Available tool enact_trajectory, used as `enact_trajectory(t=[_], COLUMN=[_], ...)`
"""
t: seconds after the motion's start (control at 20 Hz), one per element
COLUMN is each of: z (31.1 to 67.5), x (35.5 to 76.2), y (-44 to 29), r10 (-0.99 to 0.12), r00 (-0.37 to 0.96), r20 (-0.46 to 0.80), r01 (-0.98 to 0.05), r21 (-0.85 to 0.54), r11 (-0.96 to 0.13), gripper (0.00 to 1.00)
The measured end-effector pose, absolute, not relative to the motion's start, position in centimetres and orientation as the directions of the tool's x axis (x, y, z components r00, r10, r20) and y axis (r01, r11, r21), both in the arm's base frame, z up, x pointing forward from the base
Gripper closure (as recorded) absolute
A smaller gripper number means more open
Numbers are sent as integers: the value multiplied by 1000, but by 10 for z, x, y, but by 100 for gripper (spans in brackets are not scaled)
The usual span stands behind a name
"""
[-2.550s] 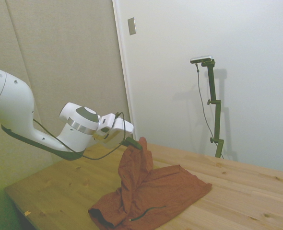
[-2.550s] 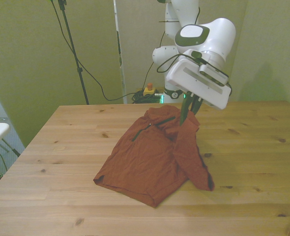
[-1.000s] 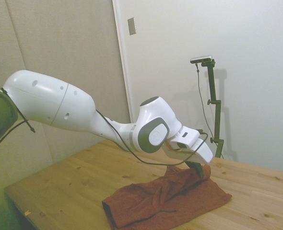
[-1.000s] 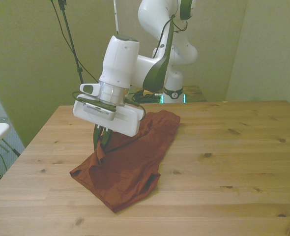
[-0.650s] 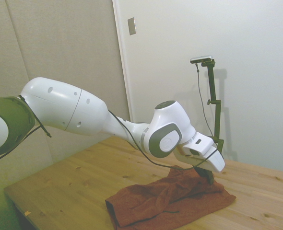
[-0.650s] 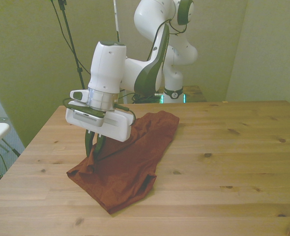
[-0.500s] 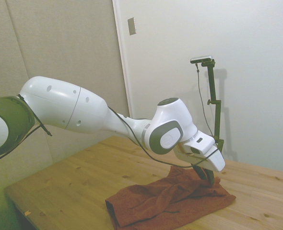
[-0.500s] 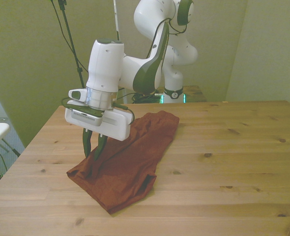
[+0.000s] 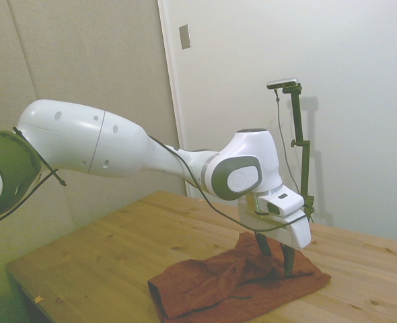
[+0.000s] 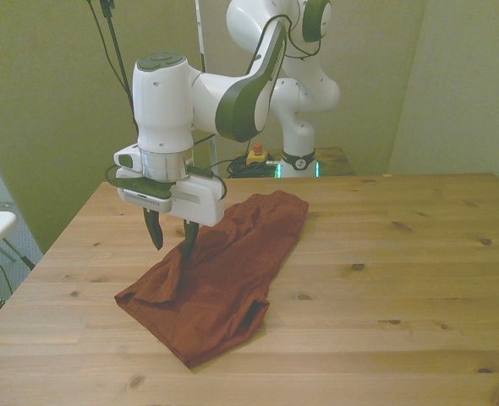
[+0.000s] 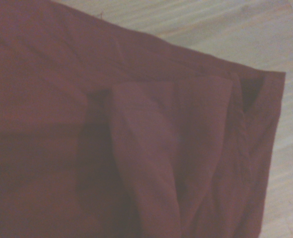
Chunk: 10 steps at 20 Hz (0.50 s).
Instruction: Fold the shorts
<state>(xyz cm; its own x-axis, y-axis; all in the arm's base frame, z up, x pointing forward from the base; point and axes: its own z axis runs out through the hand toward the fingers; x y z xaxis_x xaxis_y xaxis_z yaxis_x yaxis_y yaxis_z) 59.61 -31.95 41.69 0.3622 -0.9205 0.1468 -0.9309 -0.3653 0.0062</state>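
Shorts (image 10: 220, 266) now lie folded over on the table (image 10: 402, 279).
The gripper (image 10: 172, 238) just let go; its fingers are spread, holding nothing.

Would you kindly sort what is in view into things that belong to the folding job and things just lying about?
Belongs to the job:
- shorts
- tool, open, above the shorts

Just there:
- table
- red button behind the table
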Motion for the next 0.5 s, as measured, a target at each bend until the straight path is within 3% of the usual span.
enact_trajectory(t=[0.35,0.5], z=[458,470], x=[561,557], y=[-313,-301], r10=[-911,-904], r00=[380,394], r20=[160,164], r01=[-922,-918], r21=[136,116], r11=[-361,-379], gripper=[0,0])
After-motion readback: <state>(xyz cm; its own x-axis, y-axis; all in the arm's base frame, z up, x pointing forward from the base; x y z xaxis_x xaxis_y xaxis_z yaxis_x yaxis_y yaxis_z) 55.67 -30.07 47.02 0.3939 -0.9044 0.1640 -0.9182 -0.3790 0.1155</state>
